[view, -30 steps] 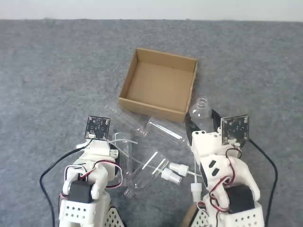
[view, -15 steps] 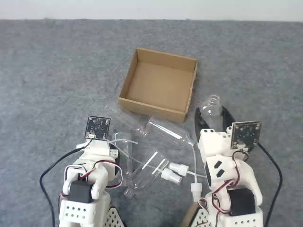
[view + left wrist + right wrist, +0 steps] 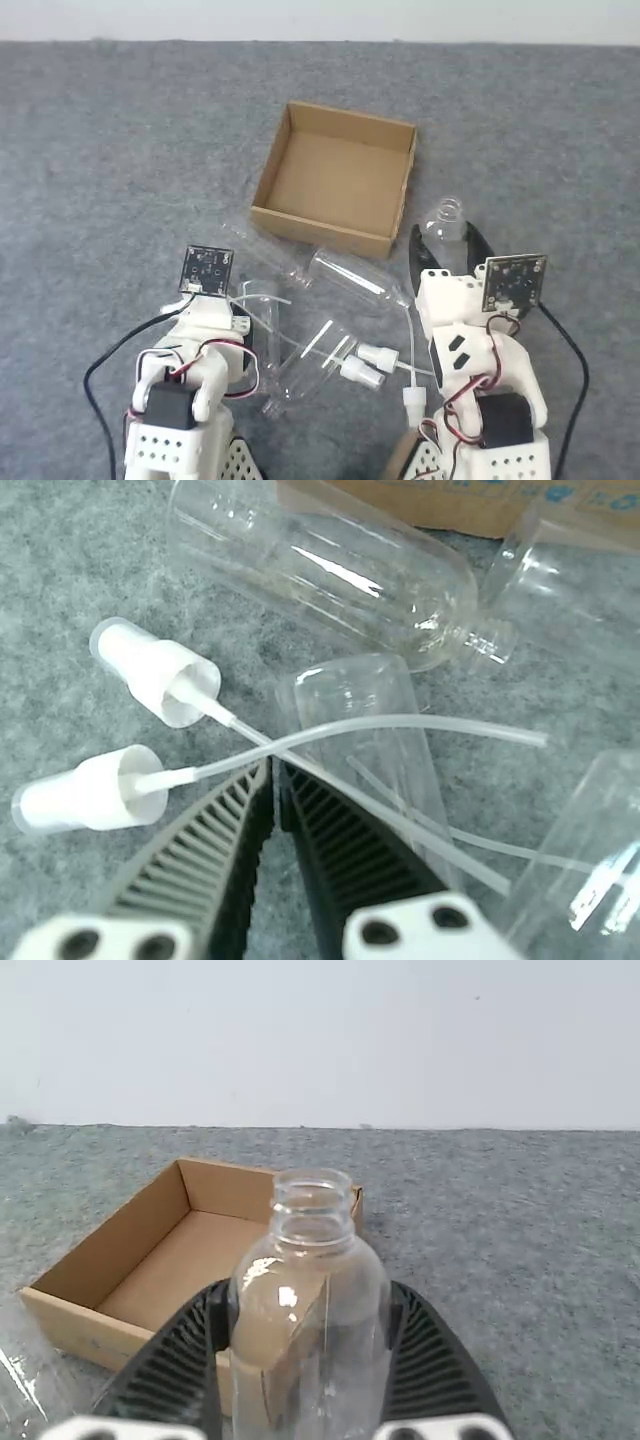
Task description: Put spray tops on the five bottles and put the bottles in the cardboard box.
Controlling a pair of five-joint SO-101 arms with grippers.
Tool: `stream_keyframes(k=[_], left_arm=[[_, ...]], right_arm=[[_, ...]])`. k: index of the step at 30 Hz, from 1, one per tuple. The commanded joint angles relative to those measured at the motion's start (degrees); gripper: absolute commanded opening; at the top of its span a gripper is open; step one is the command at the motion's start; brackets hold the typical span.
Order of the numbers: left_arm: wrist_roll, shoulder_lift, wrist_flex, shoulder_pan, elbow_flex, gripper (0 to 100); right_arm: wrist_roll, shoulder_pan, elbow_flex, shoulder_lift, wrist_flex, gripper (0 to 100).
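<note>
The right jaws are spread around the body of a clear bottle and grip it upright, with its mouth open and uncapped. It stands just beside the near right corner of the box. I cannot tell whether its base touches the grey desk. Four more bottles lie on their sides on the desk between the box and the arms. One is close before the box's near wall. A second lies next to it with their ends nearly meeting. A third is just beside the left arm, and a fourth lies nearer the arms' bases. Three white spray tops are loose on the desk near the right arm. Two of them are side by side by the fourth bottle, and the last is closer to the arm's base. Their thin tubes trail across the bottles. The left jaws hang low over this pile, closed to a thin slit with nothing between them, and their tips are just short of one tube.
</note>
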Motion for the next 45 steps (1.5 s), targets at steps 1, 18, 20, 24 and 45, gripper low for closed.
stream_keyframes(k=[1, 18, 20, 24, 45], left_arm=[[-0.53, -0.97, 0.26, -0.35, -2.59, 1], [-0.18, -1.05, -4.48, -16.53, -18.24, 1], [-0.18, -0.97, -3.60, -18.11, -18.24, 1], [-0.09, -0.62, -2.81, -20.66, -18.24, 1], [2.20, 25.93, 4.40, -22.15, -35.38, 1]], right_arm=[[-0.18, 0.66, -0.79, -0.92, -1.71, 0.6], [-0.18, 0.57, -0.70, -0.92, -1.71, 0.6], [-0.18, 0.57, -0.70, -0.92, -1.71, 0.6], [-0.18, 0.57, -0.62, -0.92, -1.71, 0.6], [-0.18, 0.57, -0.62, -0.92, -1.71, 0.6]])
